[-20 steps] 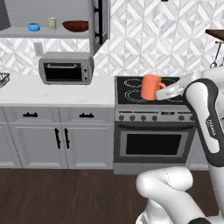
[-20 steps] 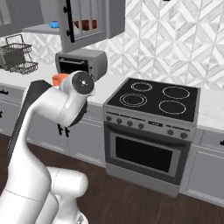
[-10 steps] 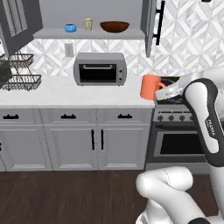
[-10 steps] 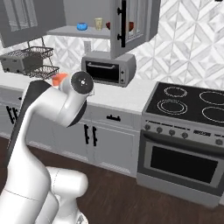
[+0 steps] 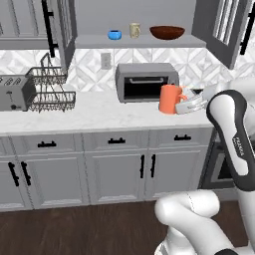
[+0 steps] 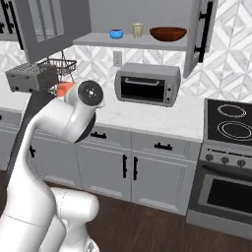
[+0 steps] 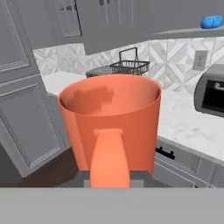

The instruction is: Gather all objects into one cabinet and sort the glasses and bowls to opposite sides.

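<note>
A: The two-finger gripper (image 5: 183,103) is clamped on the tall orange plastic cup with a handle (image 5: 170,98), upright, carried in front of the counter. What worries you?

B: The lift. The plain grey shelf of the open upper cabinet (image 5: 89,42) sits well above the gripper, and the boxy silver toaster oven (image 5: 147,81) is just behind the cup. Raise it too close in and the cup could clip the oven top or the shelf's front lip.

A: And the grip?

B: In the hand view the cup (image 7: 110,127) faces the camera handle first, so the hold looks to be at the handle. A knock could twist it loose.

A: Where should it land?

B: Up and to the left of the gripper, by the squat bright-blue cup (image 5: 114,35) and the small beige mug (image 5: 134,30). The wide glossy red-brown bowl (image 5: 167,32) sits almost straight above; setting down there spoils the sorting, and crowding the cups could topple one.
</note>
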